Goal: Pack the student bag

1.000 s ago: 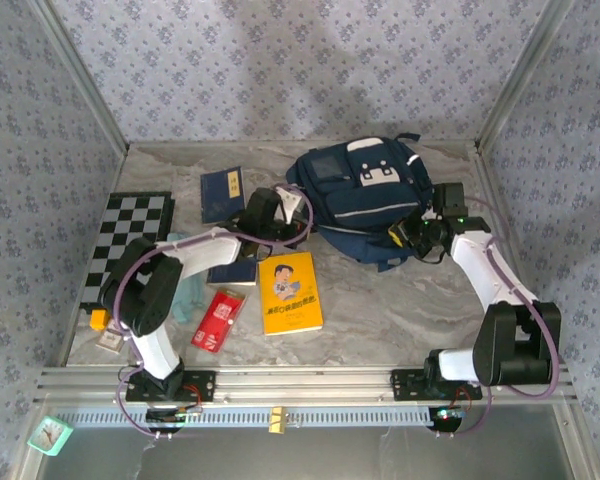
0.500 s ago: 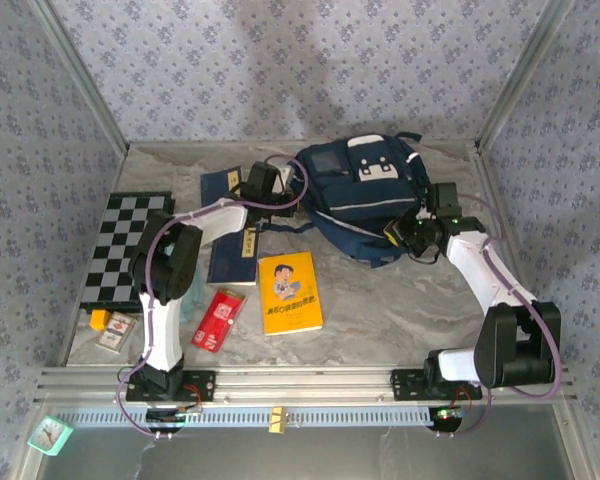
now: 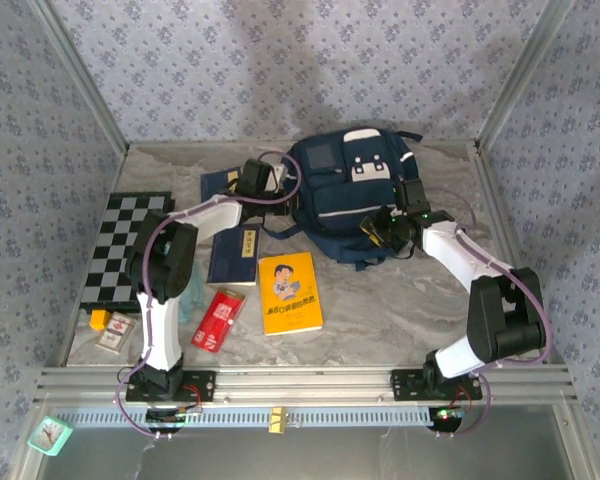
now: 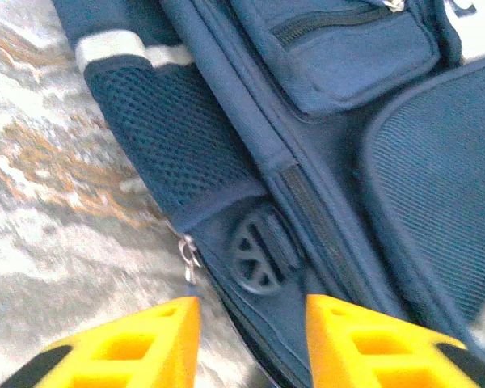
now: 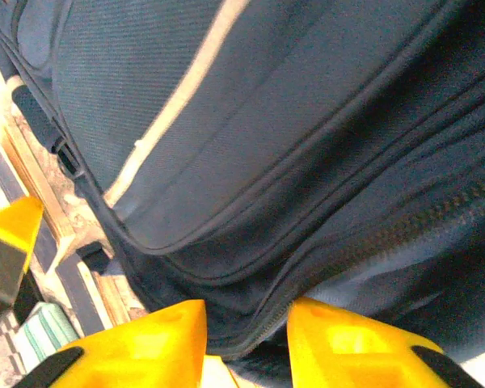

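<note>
Just ahead of our left jaws, standing apart, lies the zipper pull (image 4: 187, 252) of the student bag (image 3: 345, 195) at the surface's (image 3: 400, 300) far edge, so we should close squarely on it while our right jaws, clamped or not we cannot tell, steady the near seam.

Student bag (image 4: 331, 153): runs past the top, right and bottom edges in the left wrist view.

Left gripper (image 4: 250, 311) and right gripper (image 5: 244, 315): fingers cut off by the bottom edge. Whether the right fingers pinch the fabric between them cannot be told.

Table (image 4: 48, 202): blurred.

Far navy booklet (image 3: 216, 186): near right part hidden under the left arm.

Small cards (image 3: 110, 335), near left: too small to identify.
</note>
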